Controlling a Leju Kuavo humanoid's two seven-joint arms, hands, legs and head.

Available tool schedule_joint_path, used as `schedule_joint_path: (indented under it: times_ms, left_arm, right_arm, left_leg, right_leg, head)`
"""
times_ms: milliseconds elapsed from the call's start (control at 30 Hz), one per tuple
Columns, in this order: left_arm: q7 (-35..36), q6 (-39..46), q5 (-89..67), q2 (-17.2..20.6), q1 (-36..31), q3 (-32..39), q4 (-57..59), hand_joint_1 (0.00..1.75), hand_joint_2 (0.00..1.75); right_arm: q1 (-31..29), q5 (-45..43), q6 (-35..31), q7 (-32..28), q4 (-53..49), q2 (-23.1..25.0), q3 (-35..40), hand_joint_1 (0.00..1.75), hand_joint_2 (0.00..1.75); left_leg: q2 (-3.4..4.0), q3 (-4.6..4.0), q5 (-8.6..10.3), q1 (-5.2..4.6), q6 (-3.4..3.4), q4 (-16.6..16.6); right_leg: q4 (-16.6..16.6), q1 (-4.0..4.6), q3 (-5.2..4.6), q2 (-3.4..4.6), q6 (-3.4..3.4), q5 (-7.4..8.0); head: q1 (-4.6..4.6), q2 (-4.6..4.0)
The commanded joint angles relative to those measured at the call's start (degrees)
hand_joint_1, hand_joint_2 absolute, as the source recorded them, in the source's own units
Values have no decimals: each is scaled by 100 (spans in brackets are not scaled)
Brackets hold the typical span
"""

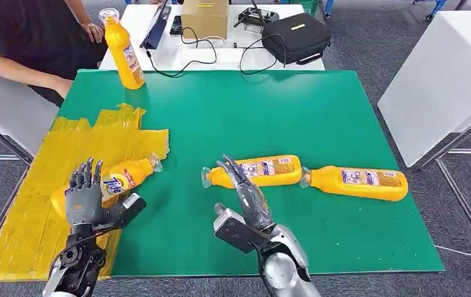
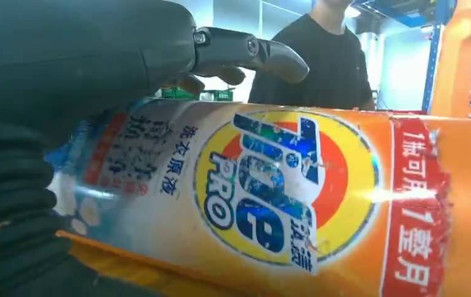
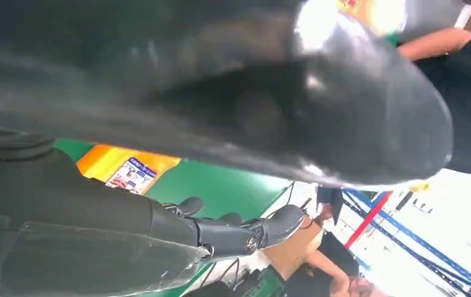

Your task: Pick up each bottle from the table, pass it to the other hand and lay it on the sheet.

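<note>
Right robot hand [image 1: 243,185], fingers spread and holding nothing, reaches toward the yellow plastic bottle [image 1: 261,171] lying crosswise on the green desk [image 1: 319,111] just ahead; left robot hand [image 1: 84,192] rests open by the sheet's bottle [image 1: 122,178].

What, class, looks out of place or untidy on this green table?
The yellow sheet lies crumpled and ragged at its far edge. One detergent bottle stands upright at the far edge, while three lie on their sides. Nothing has spilled.
</note>
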Motion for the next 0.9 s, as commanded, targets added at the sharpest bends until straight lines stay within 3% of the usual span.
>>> schedule_joint_path:
  times_ms: [33, 167, 233, 300, 500, 600, 700, 867, 900]
  left_arm:
    - [-780, 175, 610, -610, 408, 239, -980, 0, 0]
    - [-2544, 175, 2684, -779, 215, -231, -1651, 0, 0]
    - [-2752, 75, 3515, -668, 224, -749, -2147, 0, 0]
    - [-3338, -615, 5000, -650, 131, -917, -2504, 0, 0]
    - [-3338, -1803, 7418, -191, 20, -1708, -2918, 0, 0]
    - [-3338, -4278, 8311, -463, -653, -1639, -1673, 0, 0]
    - [-3322, -5029, 8306, -691, -870, -1765, -1080, 0, 0]
    - [-3338, -5013, 8242, -741, -857, -1761, -1060, 0, 0]
    - [-3230, -5599, 8373, -741, -778, -1831, -1067, 0, 0]
  right_arm:
    - [114, 168, 126, 41, -335, -197, -310, 0, 0]
    - [61, 146, 161, 34, -386, -189, -454, 0, 0]
    - [-9, 158, 192, 46, -339, -146, -481, 0, 0]
    - [14, 173, 213, 71, -381, -77, -544, 0, 0]
    - [-44, 76, 300, -121, -357, 4, -655, 0, 0]
    - [-204, -45, 127, -380, -338, 131, -794, 0, 0]
    - [-387, -190, -77, -500, -271, 234, -988, 0, 0]
    - [-416, -189, -83, -500, -286, 235, -1006, 0, 0]
    - [-425, 3, -365, -547, -337, 278, -991, 0, 0]
  left_leg:
    - [-5, 29, -10, -4, 10, -6]
    - [-40, 17, -9, -2, 15, 5]
    - [-32, -9, 0, 3, 9, 8]
    - [-35, -7, -2, 1, 12, 10]
    - [-19, -6, 1, 4, 5, 5]
    - [-30, -2, 5, 0, 7, 1]
    - [-44, 13, 6, -5, 14, 0]
    - [-27, 12, 7, -12, 16, -3]
    - [-27, 10, 7, -10, 13, -3]
  right_leg:
    - [-5, -2, 27, 0, -12, -9]
    - [3, 1, 27, -33, -13, -19]
    - [2, 5, -1, -26, -8, -7]
    - [6, 3, 3, -28, -11, -10]
    - [2, 6, -2, -14, -10, -3]
    - [2, 4, 4, -25, -9, -5]
    - [2, -2, 21, -38, -12, -11]
    - [-2, -9, 19, -21, -9, -2]
    - [-2, -6, 18, -22, -9, -2]
  head:
    - [0, 0]
    - [2, 0]
    - [2, 0]
    - [2, 0]
    - [2, 0]
    - [2, 0]
    - [2, 0]
    - [2, 0]
    - [2, 0]
